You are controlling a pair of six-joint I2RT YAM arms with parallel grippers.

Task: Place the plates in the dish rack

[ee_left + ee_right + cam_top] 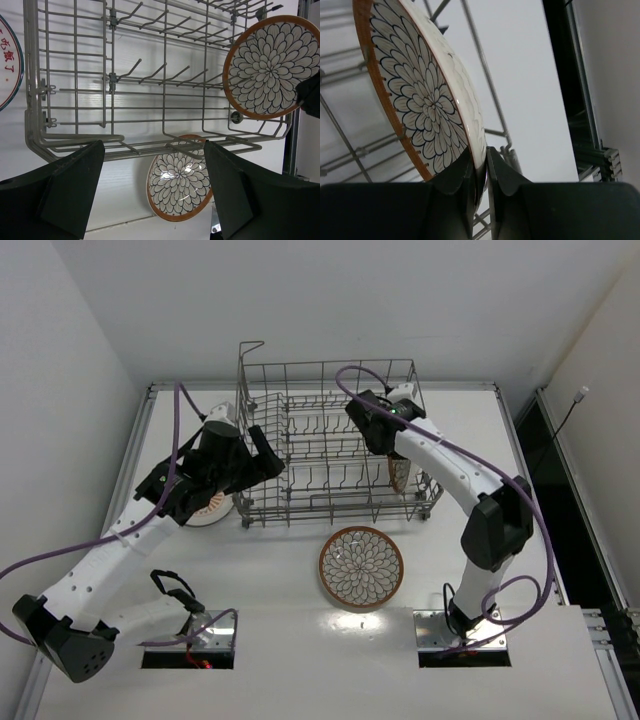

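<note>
My right gripper (pixel 479 167) is pinched nearly closed on the rim of a petal plate (pixel 430 100), the two fingers clamping the upper edge with only the thickness of the ceramic between them. That plate stands on edge, tilted, at the right end of the dish rack (pixel 330 440), inside its wire wall. I cannot tell whether it already rests on the tines.

My left gripper (pixel 154 150) hangs just beside the left end of the dish rack, pointing along it. Its jaws are spread wide and there is nothing between them.

A second petal plate (pixel 361 567) lies flat and face up on the table (pixel 270 580), just in front of the dish rack's near side, towards the right half. It is apart from the wires.

The white plate (pixel 212 508) lies flat by the dish rack's near left corner. It is mostly hidden under my left arm. The left wrist view catches only a sliver of its rim and some red markings.
</note>
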